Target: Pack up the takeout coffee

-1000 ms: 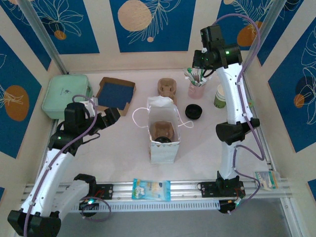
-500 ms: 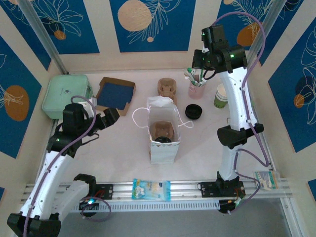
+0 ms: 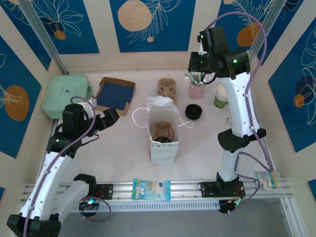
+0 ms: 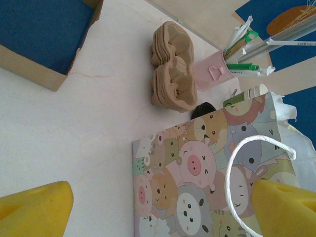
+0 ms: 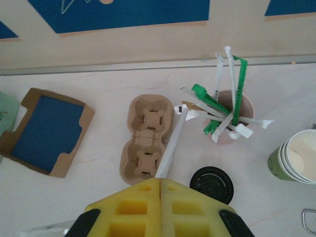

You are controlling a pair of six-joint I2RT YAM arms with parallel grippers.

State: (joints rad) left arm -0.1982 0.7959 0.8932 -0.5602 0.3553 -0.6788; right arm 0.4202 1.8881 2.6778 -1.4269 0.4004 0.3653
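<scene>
Clamps the right tool (image 5: 161, 185) shut on a white wrapped stirrer (image 5: 173, 143), plain from the right wrist, near the pink cup (image 5: 236, 116) beyond the paper bag (image 3: 163, 153). Spreads the left tool (image 4: 158, 210) wide open on nothing, left of the bag. From above, places the takeout coffee (image 3: 220, 96) inside the bag, another black lid (image 3: 193, 111) lying apart to the right. Rears the right arm tall, wrist bent down; crooks the left arm low.
</scene>
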